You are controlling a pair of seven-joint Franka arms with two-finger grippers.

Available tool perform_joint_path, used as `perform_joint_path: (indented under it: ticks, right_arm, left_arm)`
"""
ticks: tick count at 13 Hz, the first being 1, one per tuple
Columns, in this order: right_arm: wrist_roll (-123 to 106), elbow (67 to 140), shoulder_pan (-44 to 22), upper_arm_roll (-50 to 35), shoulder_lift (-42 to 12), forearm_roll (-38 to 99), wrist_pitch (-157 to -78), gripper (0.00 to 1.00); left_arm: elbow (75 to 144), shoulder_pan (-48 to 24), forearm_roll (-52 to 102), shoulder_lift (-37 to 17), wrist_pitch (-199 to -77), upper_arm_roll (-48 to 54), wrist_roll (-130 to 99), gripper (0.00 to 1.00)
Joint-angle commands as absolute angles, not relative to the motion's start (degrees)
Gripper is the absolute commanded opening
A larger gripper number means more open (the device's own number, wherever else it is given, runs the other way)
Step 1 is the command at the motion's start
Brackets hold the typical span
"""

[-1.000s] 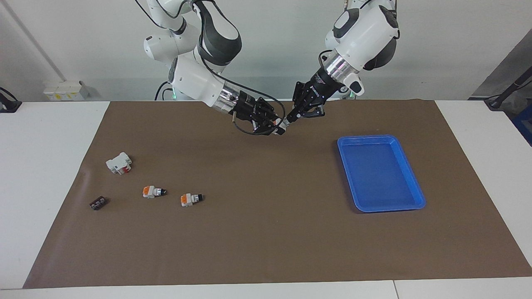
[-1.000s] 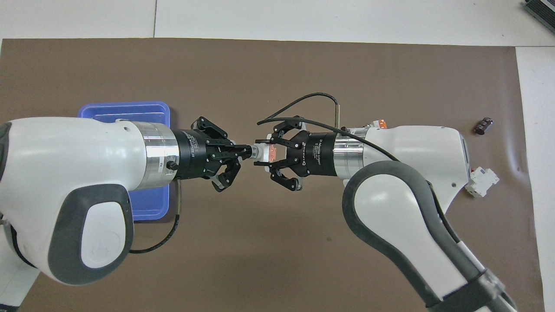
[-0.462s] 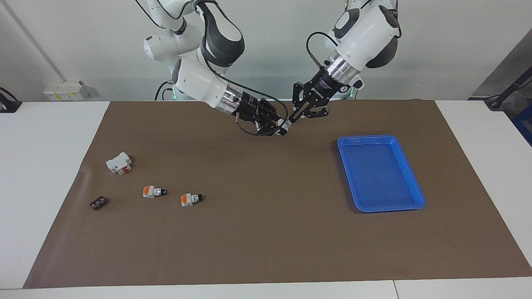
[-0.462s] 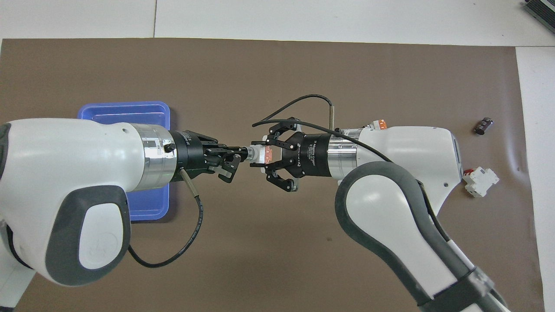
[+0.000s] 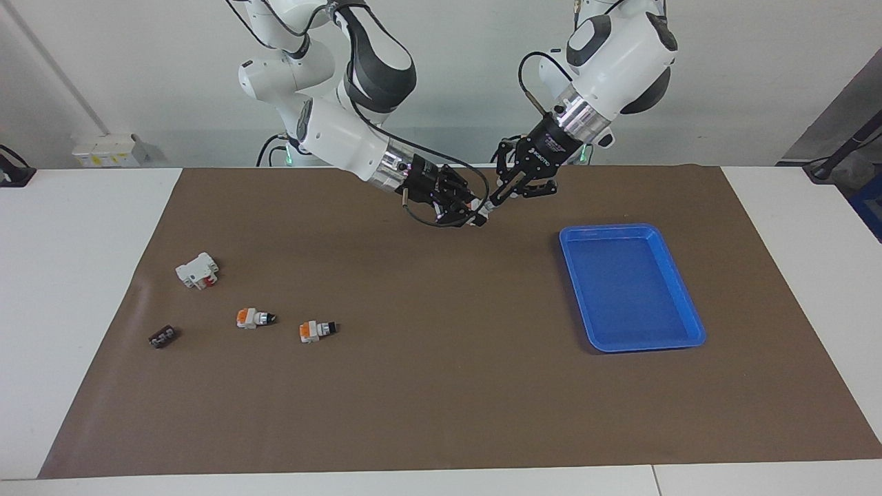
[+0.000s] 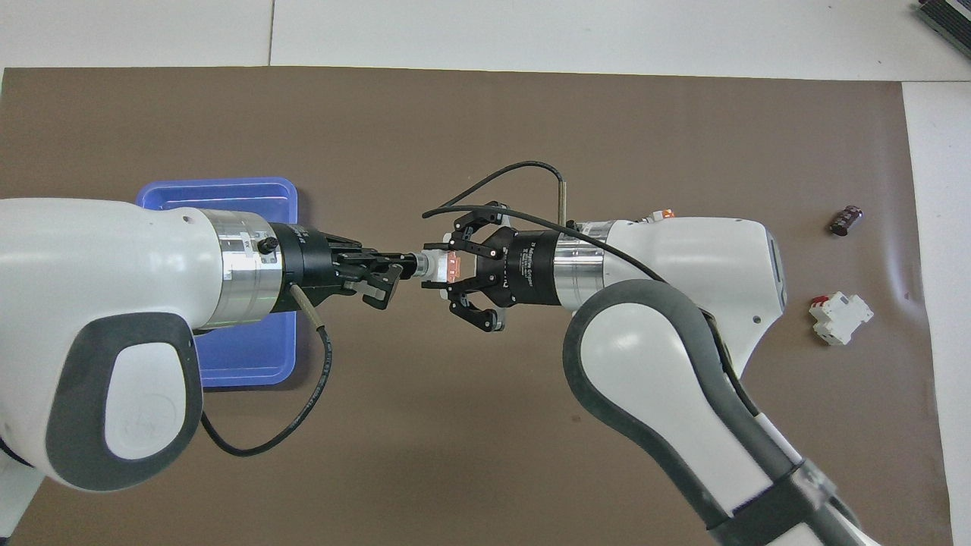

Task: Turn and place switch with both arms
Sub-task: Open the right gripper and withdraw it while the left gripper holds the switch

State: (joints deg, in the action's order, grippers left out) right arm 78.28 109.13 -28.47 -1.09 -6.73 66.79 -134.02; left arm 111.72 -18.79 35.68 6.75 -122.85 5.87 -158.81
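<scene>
The switch (image 5: 484,209) is held in the air between both grippers, over the middle of the mat. In the overhead view its white body (image 6: 434,265) and orange cap show between the right gripper's fingers. My right gripper (image 5: 477,215) (image 6: 438,267) is shut on the body at the orange end. My left gripper (image 5: 492,204) (image 6: 410,265) is shut on the black knob end, seen edge-on. Two more switches (image 5: 255,317) (image 5: 317,331) lie on the mat toward the right arm's end.
A blue tray (image 5: 606,228) (image 6: 220,188) sits toward the left arm's end, partly under the left arm in the overhead view. A white block with red (image 5: 198,271) (image 6: 838,318) and a small dark piece (image 5: 162,337) (image 6: 846,220) lie toward the right arm's end.
The left wrist has turned about its axis on the knob end, swinging its cable round. Both grippers and the switch have shifted together toward the left arm's end.
</scene>
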Motion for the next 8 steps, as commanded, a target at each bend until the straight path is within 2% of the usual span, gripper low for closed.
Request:
perform_joint_path:
  ticks: [1,2,5,8]
  right_arm:
    - [79.54,111.88,-26.54,0.09,-2.20,67.59,-132.27,0.41]
    - [79.45,111.88,-26.63,0.17,-1.85,66.63,-132.54,0.99]
    - [79.10,112.24,-26.02,0.35,-0.44,59.98,-132.54,1.00]
    - [76.40,112.15,-22.78,0.70,1.31,44.00,-132.10,1.00]
  left_arm:
    - [114.70,-14.50,29.53,7.47,-125.25,4.83,-167.43,0.00]
    - [114.70,-14.50,29.44,7.47,-125.33,4.83,-167.08,0.00]
    - [114.61,-14.59,26.03,7.38,-125.42,4.92,-166.21,0.00]
    - [114.70,-14.59,24.62,7.47,-125.16,4.92,-159.90,0.00]
